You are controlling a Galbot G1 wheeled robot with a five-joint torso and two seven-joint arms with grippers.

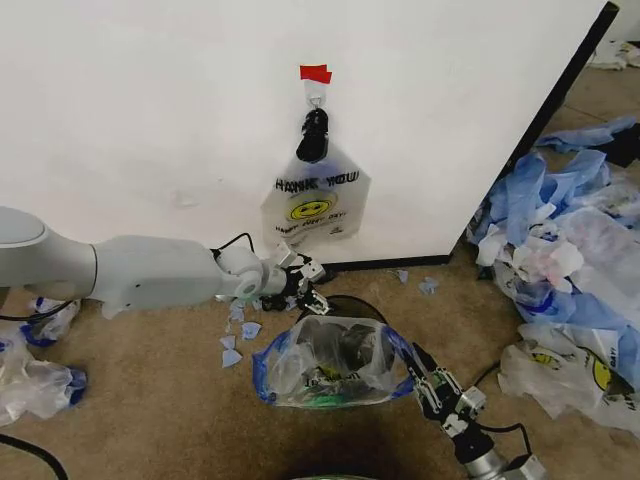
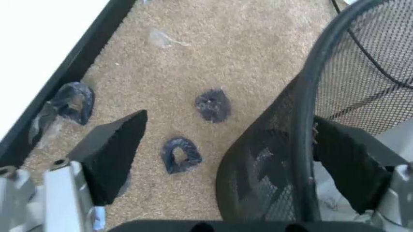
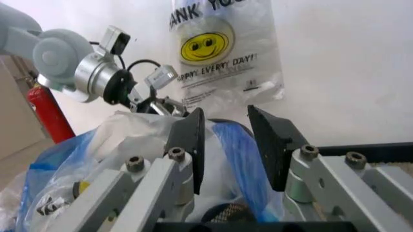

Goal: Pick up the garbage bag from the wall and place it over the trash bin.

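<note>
The garbage bag [image 1: 325, 368], see-through with blue handles, lies draped over the black mesh trash bin [image 1: 347, 300] on the carpet in front of the wall [image 1: 150, 110]. My left gripper [image 1: 304, 283] is at the bin's back rim. In the left wrist view it [image 2: 232, 154] is open, and the mesh rim of the trash bin [image 2: 308, 96] stands between its fingers. My right gripper [image 1: 424, 374] is at the bag's right side and open. In the right wrist view the garbage bag's blue trim [image 3: 233, 150] runs between its fingers [image 3: 191, 145].
A whiter THANK YOU smiley bag [image 1: 315, 205] hangs from a black clip [image 1: 313, 135] under red tape [image 1: 315, 73]. Heaped blue and white bags [image 1: 570, 240] fill the right floor, with more bags [image 1: 30, 370] at left. Blue scraps [image 1: 240, 335] dot the carpet. A red extinguisher [image 3: 48, 113] stands beside the wall.
</note>
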